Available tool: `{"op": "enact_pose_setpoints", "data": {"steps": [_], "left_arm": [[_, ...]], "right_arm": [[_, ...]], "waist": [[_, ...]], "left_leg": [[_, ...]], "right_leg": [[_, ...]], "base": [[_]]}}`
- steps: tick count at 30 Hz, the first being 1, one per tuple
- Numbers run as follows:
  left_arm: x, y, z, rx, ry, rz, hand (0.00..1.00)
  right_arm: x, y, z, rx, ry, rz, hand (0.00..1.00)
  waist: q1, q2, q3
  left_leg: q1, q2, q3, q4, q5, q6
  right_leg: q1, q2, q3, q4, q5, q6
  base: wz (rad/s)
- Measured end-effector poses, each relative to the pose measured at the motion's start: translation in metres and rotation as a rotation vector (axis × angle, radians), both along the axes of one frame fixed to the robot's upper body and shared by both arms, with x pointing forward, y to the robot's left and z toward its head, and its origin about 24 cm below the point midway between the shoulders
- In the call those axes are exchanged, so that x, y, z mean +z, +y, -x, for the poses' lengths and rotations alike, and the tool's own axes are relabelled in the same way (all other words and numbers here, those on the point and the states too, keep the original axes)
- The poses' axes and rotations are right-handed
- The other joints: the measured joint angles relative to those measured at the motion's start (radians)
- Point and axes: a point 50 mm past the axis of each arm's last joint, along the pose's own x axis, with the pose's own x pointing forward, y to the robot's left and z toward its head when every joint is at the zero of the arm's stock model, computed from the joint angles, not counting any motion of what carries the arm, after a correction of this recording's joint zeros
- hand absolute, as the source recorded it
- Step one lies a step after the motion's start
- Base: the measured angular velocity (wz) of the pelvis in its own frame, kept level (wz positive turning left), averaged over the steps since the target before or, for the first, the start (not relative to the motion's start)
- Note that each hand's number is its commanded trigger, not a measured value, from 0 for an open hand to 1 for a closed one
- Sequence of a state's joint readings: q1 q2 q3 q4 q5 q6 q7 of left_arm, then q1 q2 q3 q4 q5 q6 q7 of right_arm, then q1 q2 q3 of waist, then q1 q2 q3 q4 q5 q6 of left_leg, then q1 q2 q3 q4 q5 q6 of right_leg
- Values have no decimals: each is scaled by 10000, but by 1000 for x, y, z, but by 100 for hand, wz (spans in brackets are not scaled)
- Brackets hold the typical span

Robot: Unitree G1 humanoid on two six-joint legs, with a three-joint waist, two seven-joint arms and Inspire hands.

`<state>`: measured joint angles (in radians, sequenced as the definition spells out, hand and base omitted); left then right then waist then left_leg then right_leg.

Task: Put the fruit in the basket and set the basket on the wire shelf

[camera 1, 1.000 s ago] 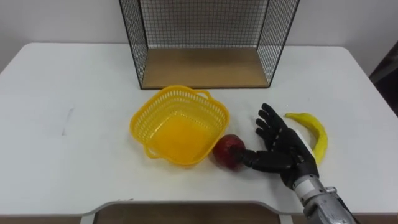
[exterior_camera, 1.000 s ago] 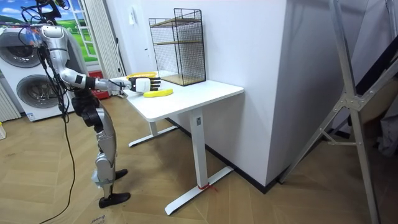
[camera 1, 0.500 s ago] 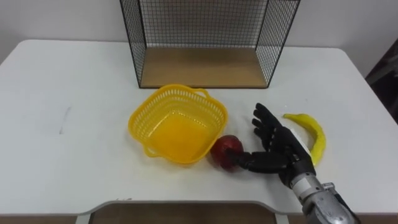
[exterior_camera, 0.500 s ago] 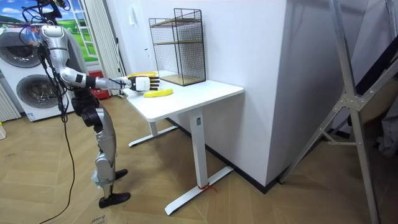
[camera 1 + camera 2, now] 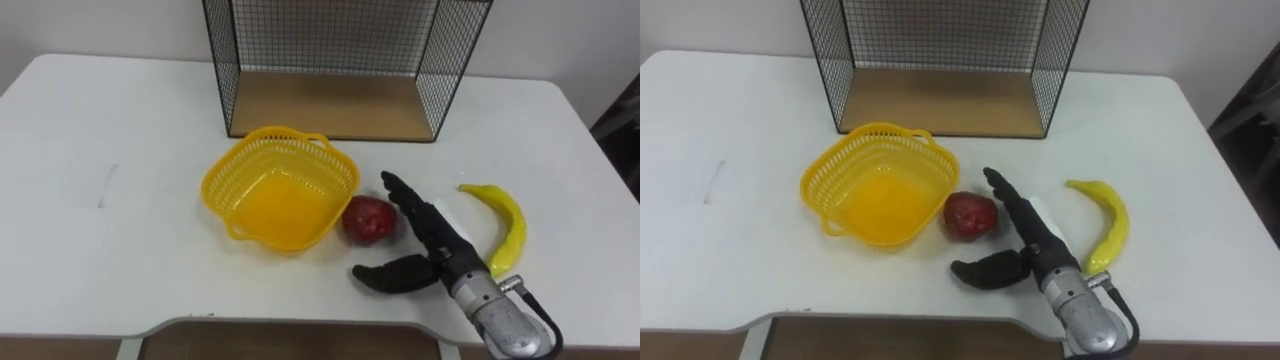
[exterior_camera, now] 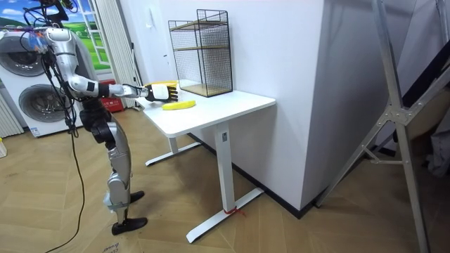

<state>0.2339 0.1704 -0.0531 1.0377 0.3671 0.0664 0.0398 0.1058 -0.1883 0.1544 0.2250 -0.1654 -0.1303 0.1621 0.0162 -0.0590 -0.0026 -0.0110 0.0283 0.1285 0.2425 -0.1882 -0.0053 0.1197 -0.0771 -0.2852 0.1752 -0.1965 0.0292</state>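
Note:
A red apple (image 5: 369,219) lies on the white table (image 5: 120,250), right beside the empty yellow basket (image 5: 278,190). My right hand (image 5: 428,235) is open just right of the apple, turned on edge with its fingers stretched toward the shelf and its thumb (image 5: 386,277) spread out in front of the apple. Whether the fingers touch the apple I cannot tell. A yellow banana (image 5: 503,225) lies to the right of the hand. In the room view I stand at the table's end with my right hand (image 6: 163,91) held out over it.
The black wire shelf (image 5: 330,60) with a wooden floor stands at the back of the table, its open front facing the basket. There is bare tabletop to the left of the basket and along the front edge (image 5: 250,318).
My right hand has turned onto its edge, and its thumb has come off the apple and dropped toward the table's front. The view has shifted a little.

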Motion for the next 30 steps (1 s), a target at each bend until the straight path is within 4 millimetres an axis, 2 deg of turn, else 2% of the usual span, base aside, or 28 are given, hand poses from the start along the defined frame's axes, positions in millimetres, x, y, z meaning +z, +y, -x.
{"op": "enact_pose_setpoints", "data": {"steps": [1, 2, 3, 4, 8, 20, 27, 30], "left_arm": [[0, 0, 0, -37, -7, -1, 0], [0, 0, -1, -61, -11, -16, 0], [0, 0, -1, -114, -5, -34, 0], [0, -1, -1, -202, 6, -57, 0], [0, -2, -3, -264, 23, -130, 0], [0, -3, -7, -477, -39, -181, 0], [0, -3, -9, -551, -99, -206, 0], [0, -4, -10, -637, -143, -243, 0]], "right_arm": [[0, 0, 0, 37, 10, 147, 0], [0, 0, -1, 100, 9, 371, 36], [0, 0, -1, 122, 11, 454, 76], [0, 0, -2, 178, 1, 651, 100], [1, 1, -4, 243, -147, 1199, 100], [9, -2, -15, 65, -798, 3011, 100], [12, -1, -20, -169, -962, 3174, 100], [10, 1, -20, -482, -778, 2348, 100]], "waist": [[40, 0, 2], [72, 1, 2], [83, 4, 2], [103, 18, 3], [158, 58, 6], [185, 198, -6], [178, 199, -4], [190, 204, -1]], "left_leg": [[2, 5, -3, 17, -4, 5], [-3, 11, -6, 37, -7, 7], [-11, 16, -7, 54, -11, 9], [-54, 36, -17, 132, -43, 11], [-156, 120, -24, 327, -130, -11], [-140, 129, 2, 307, -134, -22], [-161, 128, -18, 296, -147, -34], [-155, 128, -45, 300, -171, -37]], "right_leg": [[2, 2, 2, 7, 7, -1], [1, 7, 5, 7, 18, -3], [1, 10, 2, 6, 22, -4], [-2, 26, -3, 6, 28, -9], [-16, 92, 13, 7, 63, -41], [-1, 117, 59, -19, 66, -45], [4, 122, 58, -47, 65, -45], [18, 119, 26, -46, 65, -43]], "base": [[0], [0], [0], [0], [0], [0], [1], [1]]}}
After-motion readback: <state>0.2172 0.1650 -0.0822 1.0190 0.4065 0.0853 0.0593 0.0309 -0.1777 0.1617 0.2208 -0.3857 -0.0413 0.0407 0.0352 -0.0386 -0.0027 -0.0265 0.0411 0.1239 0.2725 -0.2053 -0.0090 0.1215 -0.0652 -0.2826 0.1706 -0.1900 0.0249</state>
